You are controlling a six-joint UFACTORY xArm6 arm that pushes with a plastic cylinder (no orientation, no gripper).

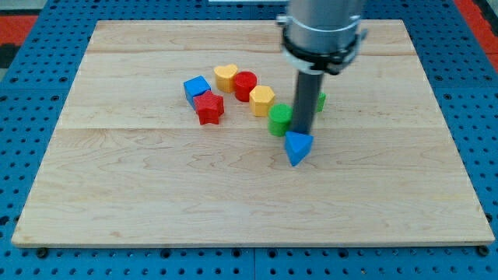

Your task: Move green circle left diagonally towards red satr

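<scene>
Tip planted just right of green circle, above blue triangle. No hand fitted, nothing clamped. Circle sat well apart from red star; push barely begun.

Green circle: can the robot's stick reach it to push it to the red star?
Probably yes. My tip already sits right beside the green circle, on its right, so it can shove it left towards the red star.

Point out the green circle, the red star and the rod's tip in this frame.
green circle (278, 119): camera view, on its visible left part.
red star (209, 106): camera view, on its top face.
my tip (301, 135): camera view, rod's lower end, right beside the green circle.
</scene>
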